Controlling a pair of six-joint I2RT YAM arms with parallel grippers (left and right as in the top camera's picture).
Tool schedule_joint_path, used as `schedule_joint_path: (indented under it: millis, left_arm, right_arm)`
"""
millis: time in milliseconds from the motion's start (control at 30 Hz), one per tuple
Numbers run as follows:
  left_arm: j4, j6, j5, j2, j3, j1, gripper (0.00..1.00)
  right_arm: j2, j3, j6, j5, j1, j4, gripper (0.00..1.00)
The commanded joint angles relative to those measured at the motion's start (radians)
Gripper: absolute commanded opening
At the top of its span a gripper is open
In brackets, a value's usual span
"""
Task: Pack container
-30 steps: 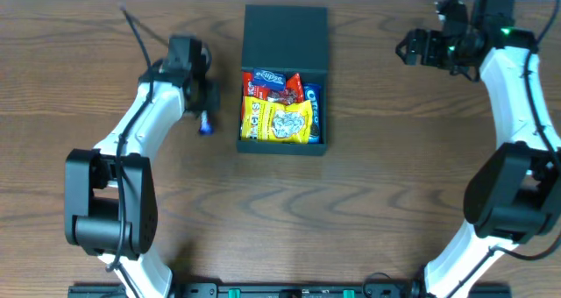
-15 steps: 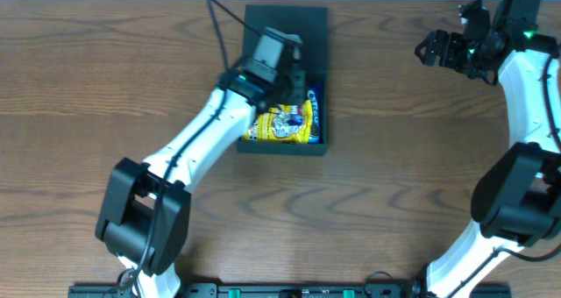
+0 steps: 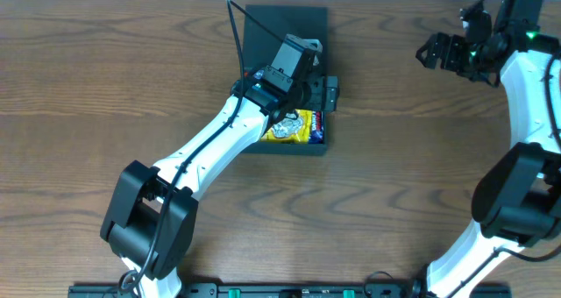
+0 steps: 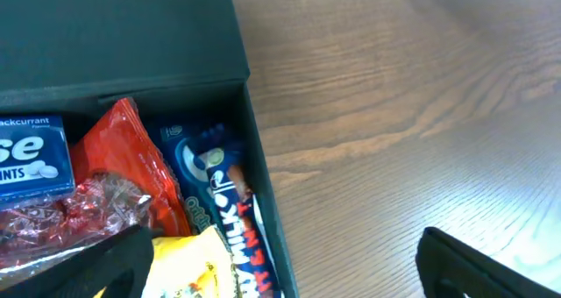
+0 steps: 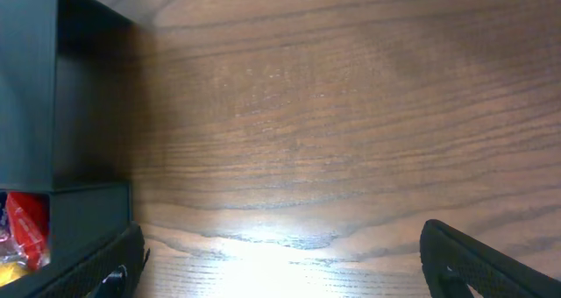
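The dark teal container (image 3: 285,26) lies at the table's back middle, its flap lid folded open away from me. My left gripper (image 3: 314,95) hovers open over its right wall (image 4: 263,202); one finger (image 4: 114,263) is above the snacks, the other (image 4: 473,263) above the bare wood. Inside lie a blue Milky Way bar (image 4: 235,223) against that wall, a yellow packet (image 4: 197,272), a red packet (image 4: 123,171) and a blue mints box (image 4: 31,153). My right gripper (image 3: 431,51) stands open and empty at the back right, pointing towards the container (image 5: 53,96).
Brown wood table (image 3: 394,184) all round the container. The left arm (image 3: 210,149) stretches diagonally from the front left up to the box. The right arm (image 3: 526,114) stands along the right edge.
The left arm swung from left of the container, carrying a small blue bar, to over its right side. Its jaws have opened and the bar lies in the box. The right arm barely moved.
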Motion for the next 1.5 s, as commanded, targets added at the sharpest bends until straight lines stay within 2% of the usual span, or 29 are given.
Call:
schedule_joint_path:
  millis: [0, 67, 100, 133, 167, 200, 233, 267, 300, 600, 700, 833, 967, 1100, 1167, 1267, 1467]
  left_arm:
    - [0.023, -0.003, 0.0, -0.013, 0.021, 0.006, 0.98]
    - [0.045, -0.003, 0.0, -0.024, 0.021, 0.013, 0.95]
    - [0.054, 0.003, -0.001, -0.03, 0.021, 0.018, 0.89]
    - [0.064, 0.016, -0.001, -0.036, 0.021, 0.025, 0.79]
    - [0.077, 0.033, -0.003, -0.042, 0.021, 0.036, 0.65]
    - [0.097, 0.05, -0.013, -0.049, 0.021, 0.055, 0.41]
    - [0.114, 0.05, -0.03, -0.055, 0.021, 0.074, 0.15]
    - [0.128, 0.05, -0.04, -0.059, 0.021, 0.097, 0.06]
    - [0.138, 0.05, -0.039, -0.061, 0.021, 0.119, 0.06]
    - [0.174, 0.055, -0.036, -0.061, 0.021, 0.306, 0.06]
    - [0.176, 0.055, 0.018, -0.059, 0.021, 0.356, 0.06]
    - [0.216, 0.001, 0.102, -0.024, 0.021, 0.434, 0.06]
    - [0.306, -0.042, 0.133, 0.061, 0.035, 0.497, 0.06]
    - [0.209, -0.058, 0.202, 0.243, 0.198, 0.534, 0.06]
    - [0.153, -0.058, 0.267, 0.333, 0.304, 0.541, 0.06]
    - [0.08, -0.058, 0.267, 0.431, 0.431, 0.54, 0.06]
    - [0.045, -0.105, 0.272, 0.504, 0.476, 0.539, 0.06]
  right_arm:
    - [-0.008, 0.013, -0.006, -0.015, -0.01, -0.008, 0.99]
    - [-0.008, 0.013, -0.006, -0.027, -0.008, -0.011, 0.99]
    - [-0.008, 0.013, -0.006, -0.043, -0.008, -0.013, 0.99]
    - [-0.007, 0.013, -0.005, -0.068, -0.008, -0.013, 0.99]
    - [-0.007, 0.013, -0.005, -0.096, -0.007, -0.012, 0.99]
    - [-0.007, 0.013, -0.005, -0.148, -0.005, -0.011, 0.97]
    - [-0.007, 0.013, -0.005, -0.193, -0.001, -0.008, 0.78]
    - [-0.007, 0.013, -0.005, -0.227, 0.005, -0.003, 0.4]
    - [-0.007, 0.013, -0.005, -0.241, 0.012, 0.0, 0.01]
    - [-0.005, 0.011, -0.005, -0.246, 0.164, 0.076, 0.01]
    - [0.004, 0.011, 0.009, -0.216, 0.225, 0.136, 0.01]
    - [0.061, 0.011, 0.121, -0.172, 0.274, 0.225, 0.01]
    - [0.164, 0.013, 0.267, -0.277, 0.278, 0.349, 0.01]
    - [0.244, 0.014, 0.367, -0.304, 0.275, 0.455, 0.01]
    - [0.261, 0.014, 0.375, -0.309, 0.275, 0.467, 0.01]
    - [0.29, 0.014, 0.374, -0.342, 0.276, 0.48, 0.01]
    - [0.336, 0.014, 0.373, -0.389, 0.287, 0.518, 0.01]
